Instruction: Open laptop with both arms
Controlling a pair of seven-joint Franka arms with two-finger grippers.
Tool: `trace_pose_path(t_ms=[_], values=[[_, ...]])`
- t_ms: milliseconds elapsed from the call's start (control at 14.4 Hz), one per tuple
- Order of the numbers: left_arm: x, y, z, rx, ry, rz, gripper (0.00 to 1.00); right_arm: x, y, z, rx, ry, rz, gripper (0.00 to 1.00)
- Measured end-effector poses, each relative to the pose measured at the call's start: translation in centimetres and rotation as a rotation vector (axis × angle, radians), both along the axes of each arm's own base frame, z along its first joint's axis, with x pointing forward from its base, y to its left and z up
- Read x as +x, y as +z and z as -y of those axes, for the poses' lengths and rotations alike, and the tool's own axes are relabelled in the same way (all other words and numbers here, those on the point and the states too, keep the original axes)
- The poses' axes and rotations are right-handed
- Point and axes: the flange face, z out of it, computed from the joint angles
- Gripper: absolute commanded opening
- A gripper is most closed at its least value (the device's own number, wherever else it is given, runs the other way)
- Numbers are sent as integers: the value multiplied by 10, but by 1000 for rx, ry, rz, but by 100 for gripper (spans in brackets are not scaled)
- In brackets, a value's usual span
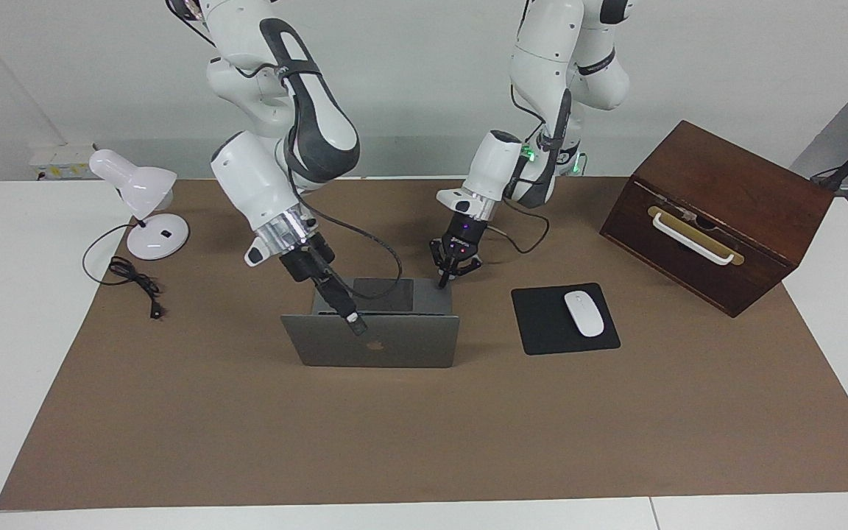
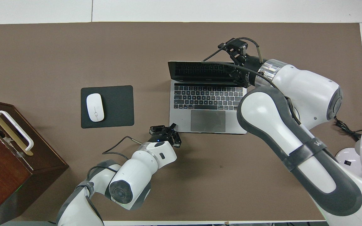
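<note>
A: Position of the laptop (image 1: 376,340)?
B: Mid-mat, lid raised past upright, beside the mouse pad (image 1: 564,319).
A: Right gripper (image 1: 354,322)?
B: At the lid's top edge; grip state cannot be determined.
A: Left gripper (image 1: 444,280)?
B: Fingertips clenched together, pressing the base's corner.

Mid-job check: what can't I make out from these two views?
- Right end effector at the laptop lid: whether it is open or closed, gripping or still pushing, is unclear; overhead, its own wrist covers the tip.
- Left end effector at the base's corner: touching or just above, too small in both views.
- Wooden box and lamp: cut by the overhead view's edges.
</note>
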Motion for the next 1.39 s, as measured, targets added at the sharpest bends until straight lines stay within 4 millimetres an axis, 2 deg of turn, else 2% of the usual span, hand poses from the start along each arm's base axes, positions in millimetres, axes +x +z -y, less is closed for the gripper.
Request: trace_pose_path(t_ms=[208,347,833,1041,1388], values=[[0,0,0,0,0,0,0,11,4,13,-12,9,3,94],[0,0,0,0,0,0,0,13,3,14,-13,11,2,100],[0,0,0,0,0,0,0,4,0,-6,6,99,-57,100],[0,0,0,0,0,0,0,-3,21,-7,-37,202,-78,100],[0,0,0,0,0,0,0,-29,53,7,-309,457,-161,100]])
